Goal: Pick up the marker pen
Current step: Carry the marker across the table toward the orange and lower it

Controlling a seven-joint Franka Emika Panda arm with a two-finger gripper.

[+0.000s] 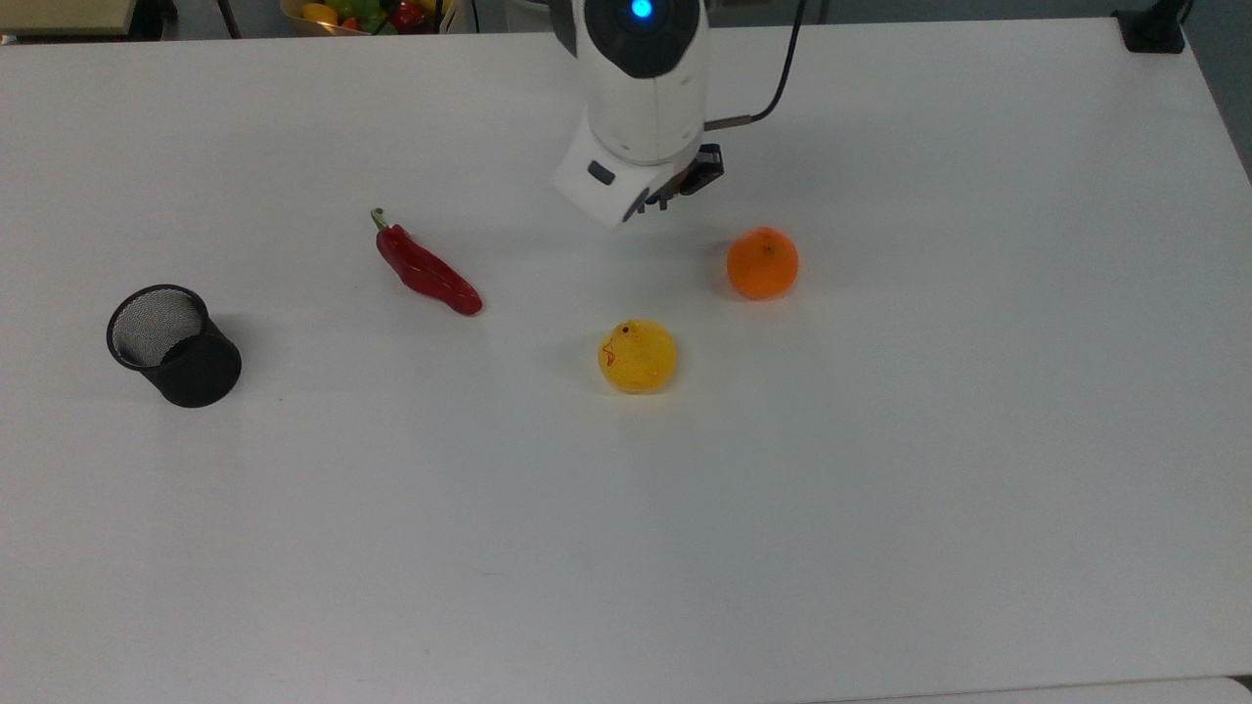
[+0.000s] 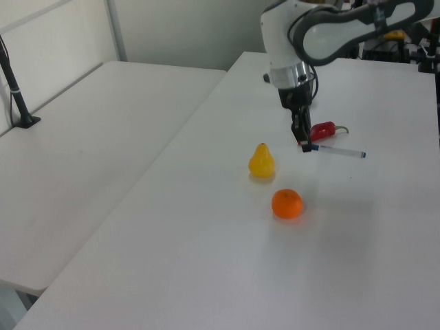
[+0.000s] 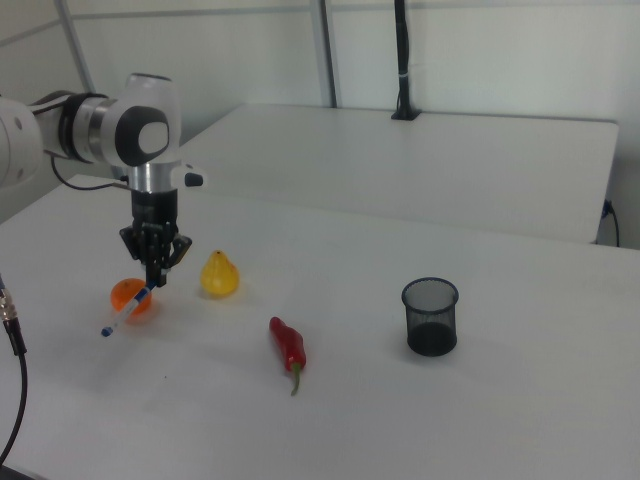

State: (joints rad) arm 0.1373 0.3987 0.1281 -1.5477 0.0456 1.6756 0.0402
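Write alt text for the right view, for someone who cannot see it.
A white robot arm's black pincer holds a thin white marker pen with a blue cap by its capped end, above a white table. An orange fruit and a yellow pear sit close by, with a red chilli pepper and a black mesh cup toward the right view's right.
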